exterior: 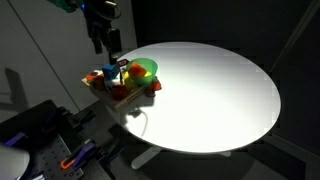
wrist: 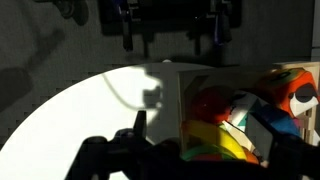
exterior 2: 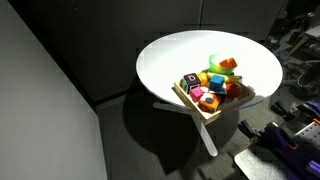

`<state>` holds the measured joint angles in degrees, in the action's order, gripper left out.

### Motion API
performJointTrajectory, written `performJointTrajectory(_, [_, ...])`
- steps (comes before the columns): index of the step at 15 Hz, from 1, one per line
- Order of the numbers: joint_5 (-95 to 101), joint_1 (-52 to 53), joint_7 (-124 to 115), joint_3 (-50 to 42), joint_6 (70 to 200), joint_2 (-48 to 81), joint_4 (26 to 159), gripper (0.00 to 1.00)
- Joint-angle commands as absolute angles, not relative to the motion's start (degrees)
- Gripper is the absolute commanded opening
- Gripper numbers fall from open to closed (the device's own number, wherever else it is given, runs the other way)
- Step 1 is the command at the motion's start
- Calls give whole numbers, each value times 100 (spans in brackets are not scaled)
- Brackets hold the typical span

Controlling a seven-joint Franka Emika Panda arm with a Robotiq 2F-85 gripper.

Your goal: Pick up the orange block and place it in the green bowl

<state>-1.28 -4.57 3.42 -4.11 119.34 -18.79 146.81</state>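
Over at the left edge of the round white table point(exterior: 220, 95), in an exterior view, sits the flat wooden tray point(exterior: 100, 90), piled with coloured blocks point(exterior: 112, 84). Right above it hangs the gripper point(exterior: 108, 47), pointing down, its tips just over the pile and clear of it. A touch to the right, there's the orange block point(exterior: 122, 63), small and bright, at the tray's far end and inside the green bowl point(exterior: 147, 69). The bowl sits in the tray, at its far end, and everything further right is bare white tabletop.

Seen from the other exterior camera, the tray point(exterior 2: 195, 108) lies at the table's near edge, with a dark block, a blue one and a pink one showing. The bowl point(exterior 2: 215, 67) is in it, at the far corner, and the orange block point(exterior 2: 228, 63) shows in the bowl, not down with the others.

Up on the wrist camera, the gripper point(wrist: 172, 35) comes in from the bottom. Its two fingers point(wrist: 128, 30) are spread wide with nothing between them. Below lies the white table point(wrist: 80, 110), and to the right the blurred heap of blocks point(wrist: 230, 120). The orange block can't be picked out there.
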Motion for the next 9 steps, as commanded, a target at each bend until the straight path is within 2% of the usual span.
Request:
performJointTrajectory(1, [-121, -486, 206, -435, 11902, -2367, 14800, 100])
performJointTrajectory(9, [-127, -449, 276, -469, 11980, -2596, 14750, 100])
